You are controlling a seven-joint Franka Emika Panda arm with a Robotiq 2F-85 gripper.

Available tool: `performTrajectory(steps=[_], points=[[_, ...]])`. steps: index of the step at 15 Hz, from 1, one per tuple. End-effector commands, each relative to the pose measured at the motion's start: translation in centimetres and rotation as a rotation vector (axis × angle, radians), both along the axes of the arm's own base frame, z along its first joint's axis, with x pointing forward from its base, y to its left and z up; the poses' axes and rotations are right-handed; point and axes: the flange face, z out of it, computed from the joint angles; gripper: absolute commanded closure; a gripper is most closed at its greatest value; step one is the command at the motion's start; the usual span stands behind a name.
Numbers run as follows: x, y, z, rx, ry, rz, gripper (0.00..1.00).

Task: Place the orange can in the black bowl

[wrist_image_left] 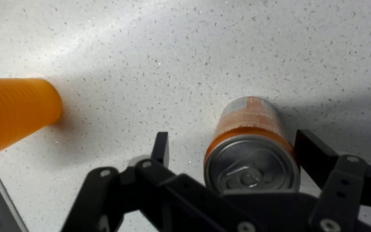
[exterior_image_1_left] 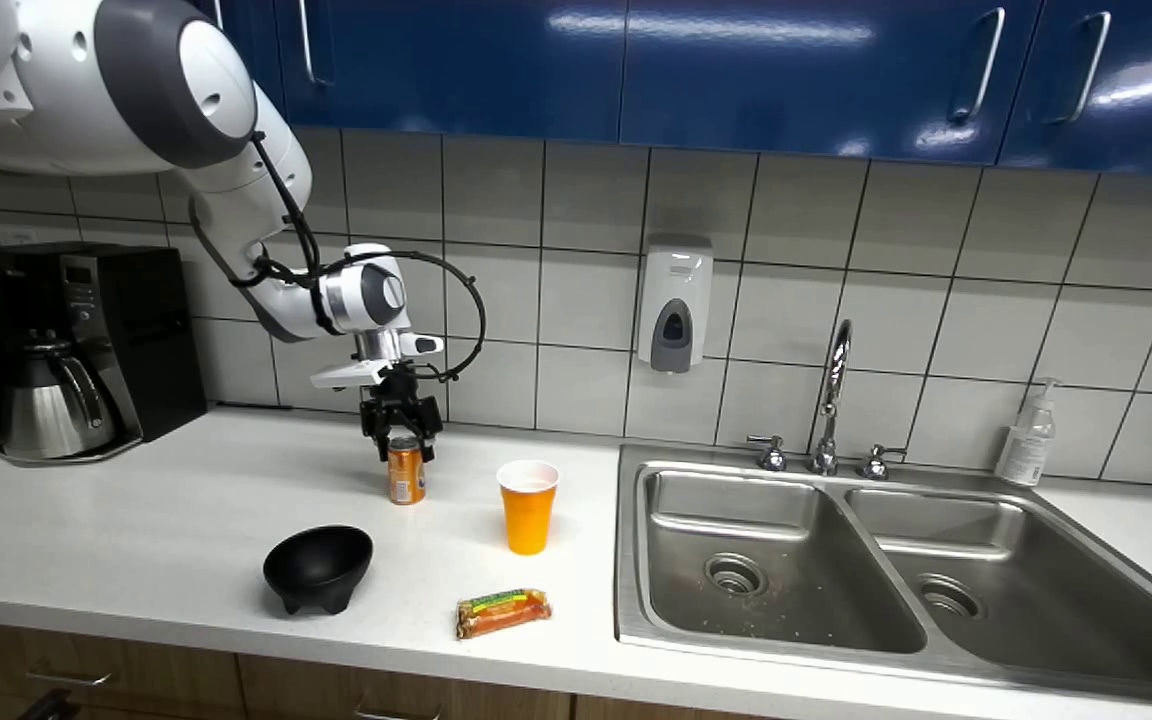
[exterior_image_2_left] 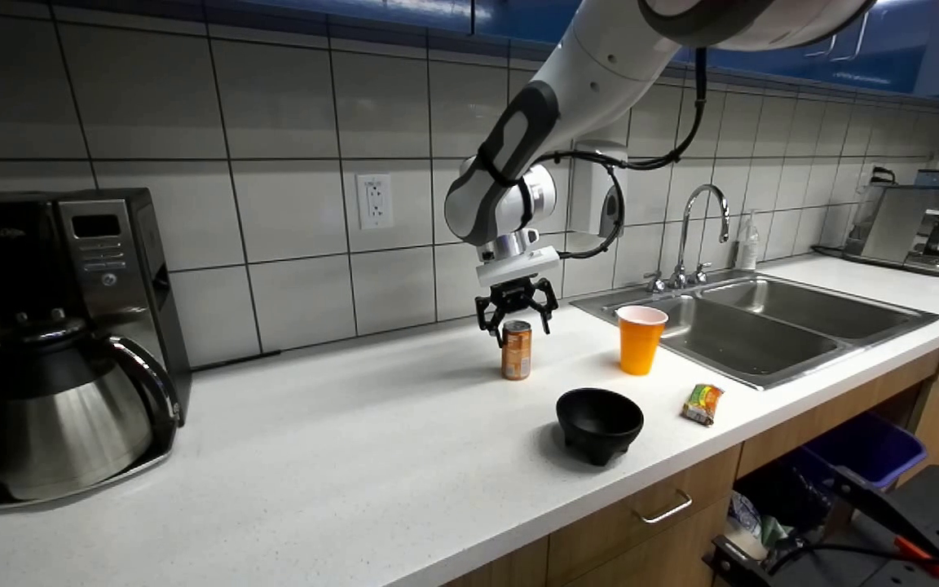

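- The white counter point(exterior_image_1_left: 196, 500) runs along a tiled wall point(exterior_image_1_left: 491, 200), with glossy blue cabinets point(exterior_image_1_left: 456, 70) overhead.
- The robot arm point(exterior_image_1_left: 241, 185), white with dark grey bands, comes in from above and bends down over the counter in both exterior views.
- The steel double sink point(exterior_image_1_left: 786, 605) is set into the counter, a chrome faucet point(exterior_image_1_left: 833, 390) at its back edge.
- The coffee maker point(exterior_image_2_left: 103, 253), black and steel, stands well apart from the arm's tip and bears a steel carafe point(exterior_image_2_left: 70, 424).
- The soap dispenser point(exterior_image_1_left: 681, 270) hangs on the tiles, near the sink.
- The gripper point(exterior_image_2_left: 522, 331) points down with its fingers spread — the orange can point(exterior_image_1_left: 406, 475) is in the gap. In the wrist view one finger is just beside the can's side, and whether they touch I cannot tell; the opposite finger is plainly apart from it.
- The black bowl point(exterior_image_1_left: 311, 578), low and wide, sits on short feet near the counter's front edge.
- The orange cup point(exterior_image_1_left: 528, 515), open-topped and tapered, stands upright between can and sink.
- The can itself stands upright on the counter, silvery top and pull tab facing up — outside the bowl and apart from it.
- The snack bar point(exterior_image_1_left: 503, 612), in an orange-and-green wrapper, lies near the front edge, between bowl and sink.
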Motion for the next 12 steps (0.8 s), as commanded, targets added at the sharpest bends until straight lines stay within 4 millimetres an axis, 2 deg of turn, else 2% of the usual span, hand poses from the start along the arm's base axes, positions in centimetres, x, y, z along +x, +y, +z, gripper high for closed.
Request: performTrajectory(steps=[1, 12], points=[[0.05, 0.02, -0.01, 0.000, 0.001, 0.000, 0.00], [-0.19, 0.19, -0.18, 0.023, -0.004, 0.011, 0.00]])
